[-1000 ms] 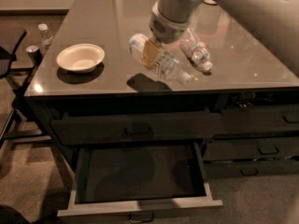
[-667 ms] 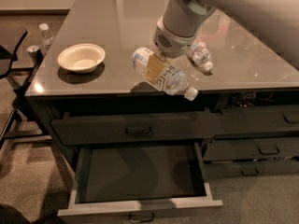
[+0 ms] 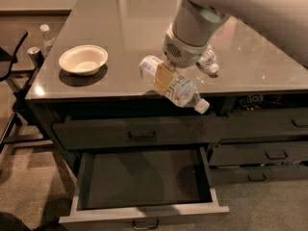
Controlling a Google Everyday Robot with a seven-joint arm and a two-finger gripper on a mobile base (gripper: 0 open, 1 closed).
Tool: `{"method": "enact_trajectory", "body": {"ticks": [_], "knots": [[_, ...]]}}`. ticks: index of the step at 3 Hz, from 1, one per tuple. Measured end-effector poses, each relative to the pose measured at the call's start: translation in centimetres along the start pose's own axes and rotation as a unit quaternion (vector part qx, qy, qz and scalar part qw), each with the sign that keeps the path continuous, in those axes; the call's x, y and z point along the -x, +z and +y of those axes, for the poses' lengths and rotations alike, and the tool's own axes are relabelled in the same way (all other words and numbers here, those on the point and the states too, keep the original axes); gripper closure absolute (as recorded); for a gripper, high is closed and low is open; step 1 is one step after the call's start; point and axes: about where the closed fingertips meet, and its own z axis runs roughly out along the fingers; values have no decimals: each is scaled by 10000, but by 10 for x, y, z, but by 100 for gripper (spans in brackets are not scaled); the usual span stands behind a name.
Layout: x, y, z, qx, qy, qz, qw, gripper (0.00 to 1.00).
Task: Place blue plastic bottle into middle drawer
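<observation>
My gripper (image 3: pixel 161 77) is shut on the blue plastic bottle (image 3: pixel 179 88), a clear bottle with a pale label and a white cap. It holds the bottle tilted, cap pointing down to the right, at the table's front edge. The middle drawer (image 3: pixel 144 177) is pulled open below, its dark interior showing, with a small metal loop handle on its grey front. The bottle hangs above the drawer's right half.
A white bowl (image 3: pixel 83 59) sits on the table at the front left. Another clear bottle (image 3: pixel 208 61) lies on the table behind my arm. A closed drawer (image 3: pixel 139 131) is above the open one; narrower drawers (image 3: pixel 262 153) are at right. A chair (image 3: pixel 12 81) stands at left.
My gripper has carried the bottle forward from over the table to its front edge, above the open drawer. The bottle now tilts cap-down to the right.
</observation>
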Motion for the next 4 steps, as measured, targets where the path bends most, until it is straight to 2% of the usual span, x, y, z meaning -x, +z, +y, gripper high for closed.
{"method": "enact_trajectory", "body": {"ticks": [1, 2, 3, 4], "knots": [[-32, -12, 27, 3, 202, 98, 9997, 100], [-65, -14, 58, 138, 381, 236, 9989, 100], [-65, -14, 58, 138, 382, 236, 9989, 100], [-71, -19, 56, -50, 465, 267, 9985, 100]]}}
